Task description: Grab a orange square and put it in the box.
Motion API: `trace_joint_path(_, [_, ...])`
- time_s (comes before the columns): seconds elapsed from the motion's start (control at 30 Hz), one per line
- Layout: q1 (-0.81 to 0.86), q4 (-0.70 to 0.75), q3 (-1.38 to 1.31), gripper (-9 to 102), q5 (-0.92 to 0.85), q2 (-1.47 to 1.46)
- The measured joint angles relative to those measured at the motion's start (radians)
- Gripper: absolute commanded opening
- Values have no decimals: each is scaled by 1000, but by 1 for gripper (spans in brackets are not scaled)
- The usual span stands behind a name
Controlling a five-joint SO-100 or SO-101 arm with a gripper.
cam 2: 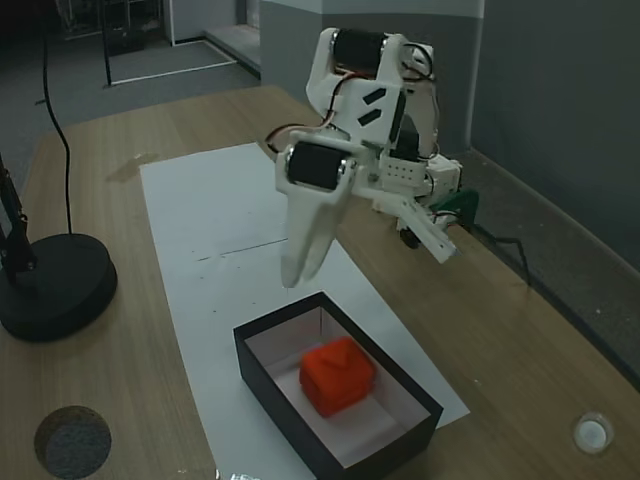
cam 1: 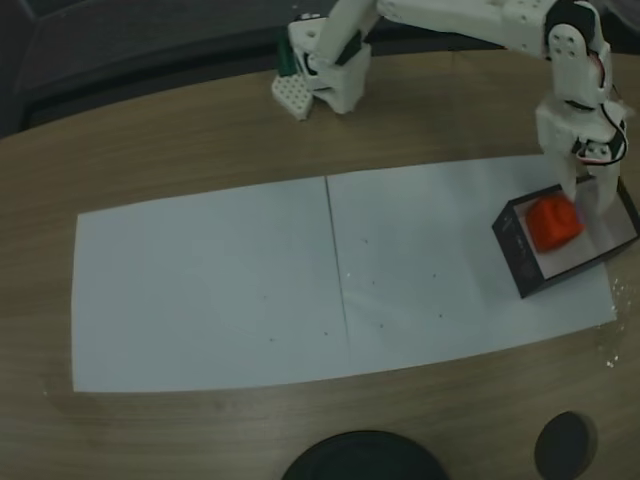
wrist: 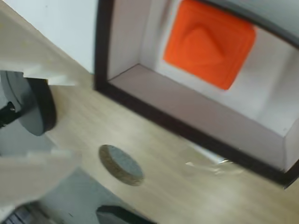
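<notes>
The orange square (cam 1: 553,222) (cam 2: 338,375) lies on the white floor of the box (cam 1: 512,250) (cam 2: 268,385), free of the gripper. In the wrist view the orange square (wrist: 210,44) shows an embossed mark and rests toward one end of the box (wrist: 187,128). My gripper (cam 1: 588,195) (cam 2: 298,275) hangs just above the box's far end, pointing down, open and holding nothing. Its two white fingers (wrist: 42,70) stand apart at the left edge of the wrist view.
The box sits at the end of two white paper sheets (cam 1: 210,290) on a wooden table. A black round stand base (cam 2: 55,285) (cam 1: 365,462) and a smaller round hole in the table top lie near the table edge. The arm's base (cam 1: 320,70) is at the back.
</notes>
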Motion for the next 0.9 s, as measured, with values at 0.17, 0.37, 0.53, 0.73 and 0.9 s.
trace_joint_path(0.17, [235,107,0,0,0,265])
trace_joint_path(0.37, [551,201,0,0,2,687])
trace_joint_path(0.53, [741,276,-6,0,9,1049])
trace_joint_path(0.73, [735,282,-2,0,8,1439])
trace_joint_path(0.9, [735,282,212,0,8,1683])
